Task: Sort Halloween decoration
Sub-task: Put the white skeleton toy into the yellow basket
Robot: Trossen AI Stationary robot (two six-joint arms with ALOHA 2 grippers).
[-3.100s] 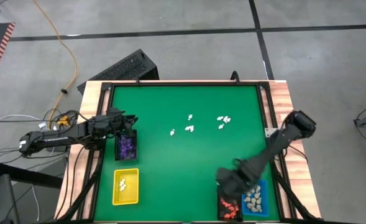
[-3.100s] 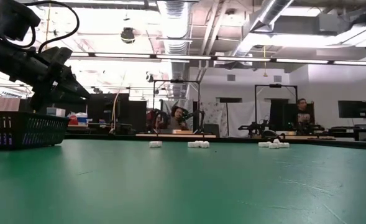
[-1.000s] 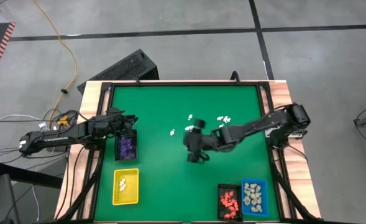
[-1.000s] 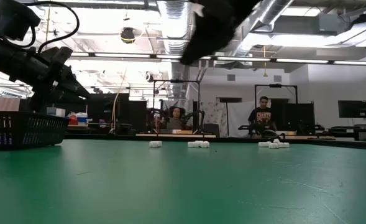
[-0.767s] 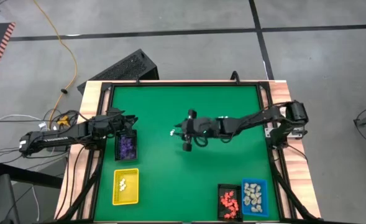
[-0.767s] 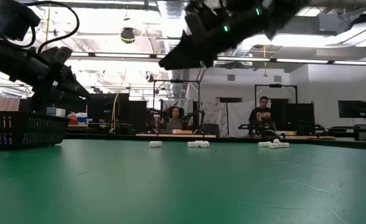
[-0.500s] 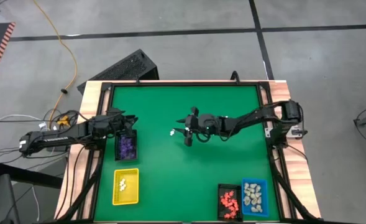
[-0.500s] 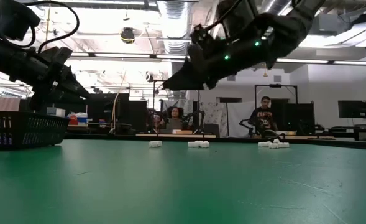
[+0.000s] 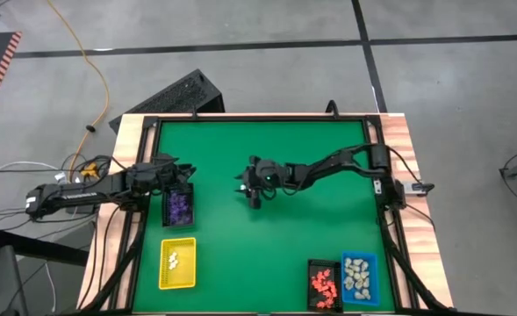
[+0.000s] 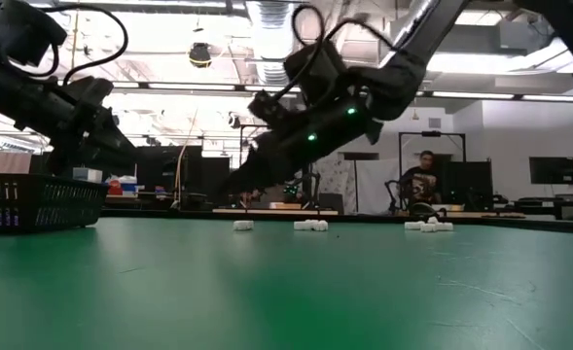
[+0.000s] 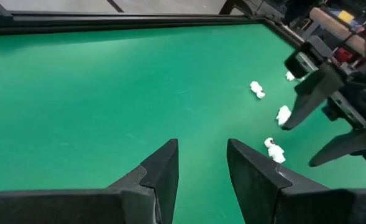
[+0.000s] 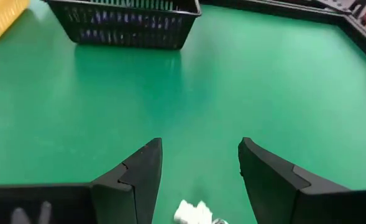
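Your right gripper reaches out over the middle of the green felt table, its two dark fingers spread apart and holding nothing. In its wrist view a tiny white figurine lies on the felt between those fingers, low by the fingertips; you cannot tell whether they touch it. From above, that figurine is mostly hidden under the gripper.

More small white figurines lie scattered on the felt toward the far right of the table, and the left wrist view shows several of them close to the right arm's fingertips.

Your left gripper waits at the table's left edge, just above the black mesh rectangular tray that holds the purple figurines. Its fingers stand parted with nothing between them.

The small yellow plastic tray near the front left holds a few white figurines. At the front right, a second black tray carries the orange-red figurines, and touching its side is the blue tray with the cream-beige ones.
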